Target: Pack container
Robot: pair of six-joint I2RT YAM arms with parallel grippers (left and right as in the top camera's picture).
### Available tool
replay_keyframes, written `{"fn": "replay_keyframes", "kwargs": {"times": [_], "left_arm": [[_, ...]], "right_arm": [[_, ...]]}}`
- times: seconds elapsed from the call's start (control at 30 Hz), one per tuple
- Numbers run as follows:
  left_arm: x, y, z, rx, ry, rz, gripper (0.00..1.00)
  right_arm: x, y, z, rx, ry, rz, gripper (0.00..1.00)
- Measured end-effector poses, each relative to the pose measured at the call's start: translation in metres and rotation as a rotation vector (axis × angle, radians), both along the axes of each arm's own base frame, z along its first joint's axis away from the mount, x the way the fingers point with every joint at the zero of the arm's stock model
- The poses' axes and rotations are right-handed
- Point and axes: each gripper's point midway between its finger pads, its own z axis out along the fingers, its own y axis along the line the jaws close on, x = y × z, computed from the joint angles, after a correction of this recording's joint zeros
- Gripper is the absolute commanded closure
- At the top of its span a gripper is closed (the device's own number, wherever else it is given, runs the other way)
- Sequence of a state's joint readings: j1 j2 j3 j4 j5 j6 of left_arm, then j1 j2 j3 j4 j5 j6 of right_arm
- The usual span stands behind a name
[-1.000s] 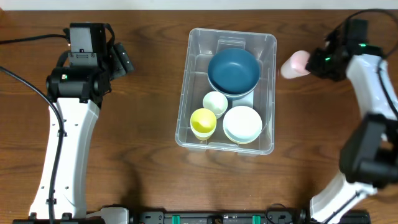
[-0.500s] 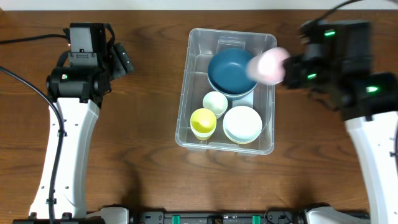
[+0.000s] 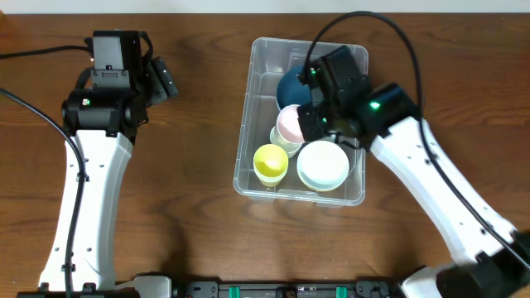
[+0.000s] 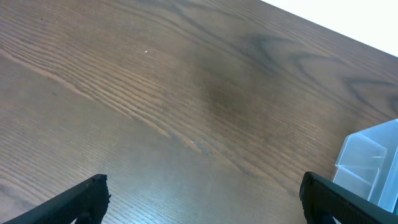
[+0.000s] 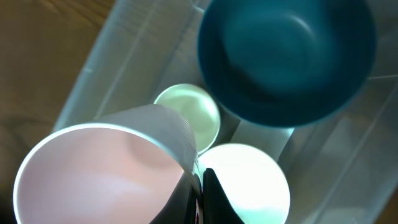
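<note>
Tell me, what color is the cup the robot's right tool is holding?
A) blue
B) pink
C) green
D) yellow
B: the right tool pinches the wall of a pink cup and holds it over the clear container. The yellow cup sits inside the container, apart from the tool.

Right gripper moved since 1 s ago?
Yes. The right gripper carried the pink cup left, from outside the container to above its middle.
</note>
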State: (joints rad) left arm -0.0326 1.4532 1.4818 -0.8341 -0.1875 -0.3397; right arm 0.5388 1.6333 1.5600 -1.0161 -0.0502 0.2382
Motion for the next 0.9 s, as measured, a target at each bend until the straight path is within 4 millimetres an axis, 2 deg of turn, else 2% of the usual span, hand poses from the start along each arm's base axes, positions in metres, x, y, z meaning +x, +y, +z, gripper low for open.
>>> {"fn": "replay_keyframes", "kwargs": {"times": [0.13, 0.3, 0.37, 0.4, 0.47, 0.77, 0.83, 0.9], "left_arm": [[0.0, 0.0, 0.0, 0.0, 0.0, 0.0, 0.02], [0.0, 0.0, 0.0, 0.0, 0.0, 0.0, 0.02], [0.0, 0.0, 0.0, 0.0, 0.0, 0.0, 0.02], [0.0, 0.0, 0.0, 0.0, 0.0, 0.0, 0.02], [0.0, 0.0, 0.0, 0.0, 0.0, 0.0, 0.02], [0.0, 0.0, 0.0, 0.0, 0.0, 0.0, 0.02], [0.0, 0.0, 0.0, 0.0, 0.0, 0.0, 0.02], [0.0, 0.0, 0.0, 0.0, 0.0, 0.0, 0.02]], "right_arm": [[0.007, 0.002, -0.02, -0.028, 0.032, -0.007, 0.99], [0.01, 0.003, -0.035, -0.052, 0.061, -0.013, 0.98], [0.011, 0.003, -0.037, -0.055, 0.065, -0.015, 0.85], [0.011, 0.003, -0.038, -0.055, 0.066, -0.018, 0.73], [0.011, 0.003, -0.038, -0.054, 0.066, -0.023, 0.65], [0.015, -0.004, -0.036, -0.052, 0.062, -0.039, 0.52], [0.015, -0.011, -0.029, -0.047, 0.053, -0.053, 0.5], [0.014, -0.017, -0.015, -0.029, 0.023, -0.065, 0.48]]}}
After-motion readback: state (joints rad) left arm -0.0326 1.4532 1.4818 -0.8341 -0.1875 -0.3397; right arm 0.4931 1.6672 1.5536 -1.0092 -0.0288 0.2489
